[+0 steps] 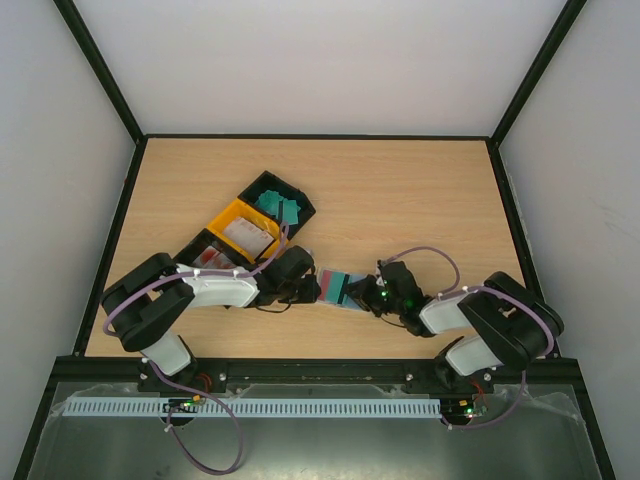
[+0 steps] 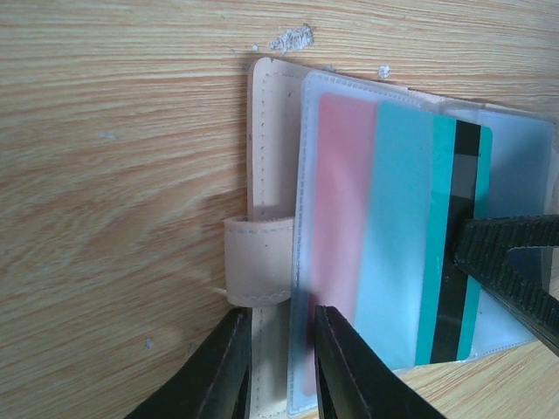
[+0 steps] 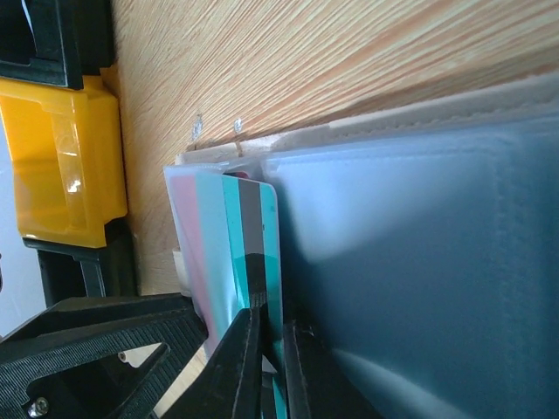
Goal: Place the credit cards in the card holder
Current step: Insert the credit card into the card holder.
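a wooden table [image 1: 420,190] seen from above, with an open beige card holder [image 1: 338,288] lying flat near its front edge, between two robot arms.

to the left of the card holder and behind it, three tray bins stand touching in a slanted row. the near black bin [image 1: 190,245] holds cards with red marks [image 1: 207,256]. the yellow bin [image 1: 232,212] holds pale cards [image 1: 248,236]. the far black bin [image 1: 268,178] holds loose teal cards [image 1: 282,208].

the left gripper [image 1: 308,288] meets the card holder's left side. in its wrist view its dark fingers [image 2: 223,375] are drawn narrow and pinch the holder's beige cover [image 2: 266,157] together with the edge of a clear plastic sleeve [image 2: 345,201]. this is just beside the holder's short closing strap [image 2: 258,275]. a pink panel shows through the sleeve.

a teal credit card [image 2: 441,244] with a black stripe sits partly inside the card holder's sleeve. its right end is not yet fully in.

the right gripper [image 1: 372,292] reaches the card holder from the right. its wrist view shows its fingers [image 3: 236,367] close together, gripping the edge of the teal credit card, which stands on edge in that view against the holder's clear sleeves.
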Controlling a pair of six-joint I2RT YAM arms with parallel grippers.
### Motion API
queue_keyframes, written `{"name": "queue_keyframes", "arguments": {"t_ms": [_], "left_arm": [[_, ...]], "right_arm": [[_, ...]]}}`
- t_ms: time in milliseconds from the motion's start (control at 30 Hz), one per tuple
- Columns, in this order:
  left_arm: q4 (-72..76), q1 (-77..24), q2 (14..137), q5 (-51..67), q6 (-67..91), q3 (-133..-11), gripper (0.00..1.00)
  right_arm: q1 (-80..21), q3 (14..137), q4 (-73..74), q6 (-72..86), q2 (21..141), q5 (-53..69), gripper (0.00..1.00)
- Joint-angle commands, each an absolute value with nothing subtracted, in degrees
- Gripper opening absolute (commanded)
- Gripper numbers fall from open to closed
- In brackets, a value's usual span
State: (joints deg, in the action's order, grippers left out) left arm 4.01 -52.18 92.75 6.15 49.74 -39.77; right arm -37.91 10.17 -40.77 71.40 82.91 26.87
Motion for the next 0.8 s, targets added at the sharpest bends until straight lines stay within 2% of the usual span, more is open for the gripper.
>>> {"name": "queue_keyframes", "arguments": {"t_ms": [0, 433, 500, 700, 767], "left_arm": [[0.3, -52.8, 93.5, 6.9, 49.6, -38.1, 0.23], [0.9, -52.8, 92.5, 7.0, 49.6, -37.1, 0.23], [0.8, -52.8, 92.3, 6.9, 49.6, -37.0, 0.23], [1.2, -52.8, 92.0, 6.8, 49.7, -36.6, 0.23], [1.4, -52.9, 92.1, 7.0, 49.6, -36.7, 0.22]], "right_arm": [[-39.8, 11.5, -39.9, 71.7, 85.0, 27.0, 0.08], [-42.6, 16.0, -36.1, 70.4, 86.7, 24.6, 0.13], [-42.6, 16.5, -32.8, 69.5, 85.0, 23.3, 0.16], [-42.6, 17.3, -24.1, 67.2, 79.1, 18.4, 0.36], [-42.7, 17.9, -23.2, 66.6, 79.3, 18.3, 0.38]]}}
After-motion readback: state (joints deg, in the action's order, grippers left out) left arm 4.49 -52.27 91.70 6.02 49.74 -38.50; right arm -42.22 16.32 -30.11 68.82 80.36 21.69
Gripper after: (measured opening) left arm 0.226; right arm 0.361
